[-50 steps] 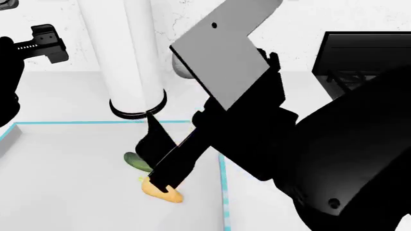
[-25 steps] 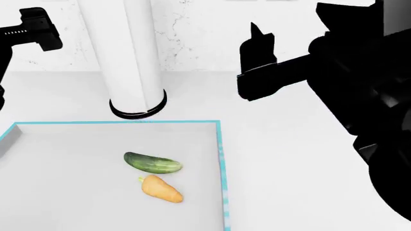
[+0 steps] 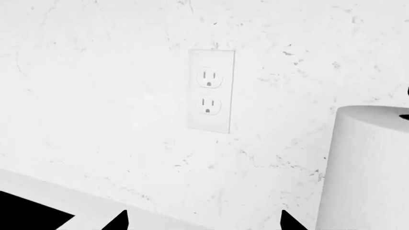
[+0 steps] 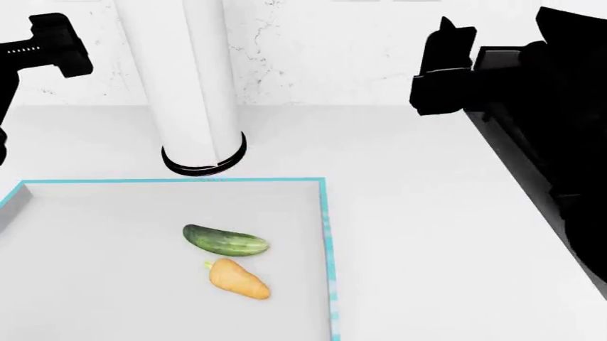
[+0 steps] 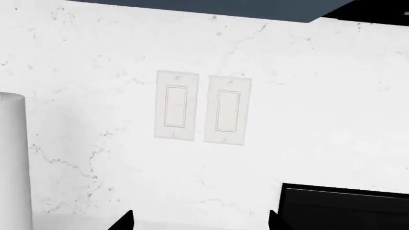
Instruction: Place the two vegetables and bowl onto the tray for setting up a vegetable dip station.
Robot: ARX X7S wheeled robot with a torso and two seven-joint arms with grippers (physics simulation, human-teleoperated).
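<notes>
- my right gripper (image 4: pixel 444 67) is up in the air at the right of the head view, well above the counter (image 4: pixel 427 213) and well clear of the tray (image 4: pixel 328 234); in my right wrist view two dark fingertips (image 5: pixel 124 221) stand apart with only wall between them, so it is spread and carrying nothing.
- my left gripper (image 4: pixel 57 46) is raised at the far left, near the wall; its wrist view shows two fingertips (image 3: pixel 118 221) set wide apart with nothing between them, so it too is empty and spread.
- the cucumber (image 4: pixel 224 240) lies on the tray's white floor, toward the right rim.
- the carrot (image 4: pixel 239 278) lies just beside the cucumber, on the near side of it, also on the tray floor.
- a tall white cylinder (image 4: pixel 190 78) with a black base stands on the counter just behind the tray's back rim.
- i cannot see the bowl in any view.
- my left wrist faces a wall outlet (image 3: pixel 211 91); my right wrist faces two wall switches (image 5: pixel 203 108).
</notes>
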